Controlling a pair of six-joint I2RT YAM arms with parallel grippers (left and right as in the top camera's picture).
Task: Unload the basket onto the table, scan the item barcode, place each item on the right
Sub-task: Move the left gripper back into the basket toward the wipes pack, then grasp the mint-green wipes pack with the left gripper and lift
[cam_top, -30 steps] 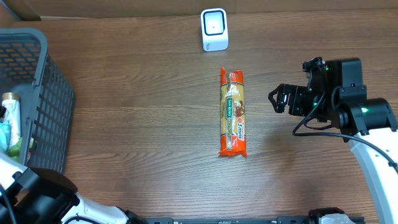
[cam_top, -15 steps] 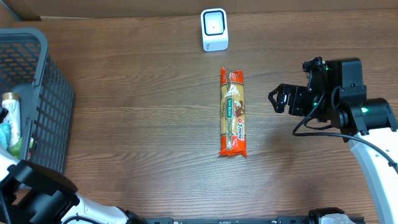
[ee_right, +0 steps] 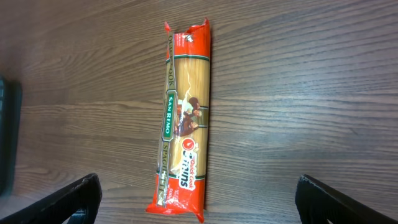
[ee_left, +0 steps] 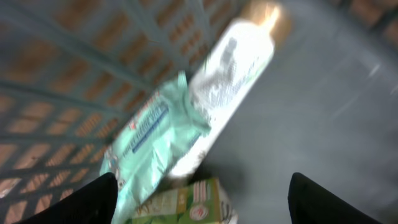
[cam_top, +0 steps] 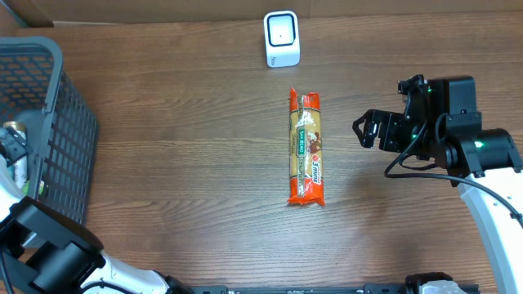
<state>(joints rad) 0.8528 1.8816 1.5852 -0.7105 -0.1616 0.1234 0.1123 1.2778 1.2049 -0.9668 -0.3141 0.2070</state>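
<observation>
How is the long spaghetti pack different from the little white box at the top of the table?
The spaghetti pack is long and thin; the white box is short and chunky. The spaghetti pack is red, orange and yellow with writing on it; the white box is plain, with a dark-rimmed window. The spaghetti pack lies in the middle; the white box sits near the far edge. Both rest on the wooden table.

The spaghetti packet [cam_top: 306,147] is orange and yellow, the mesh basket [cam_top: 72,139] dark grey, the scanner [cam_top: 282,38] white.

Dark wood-grain tbl [cam_top: 180,163], evenly lit overhead.
</observation>
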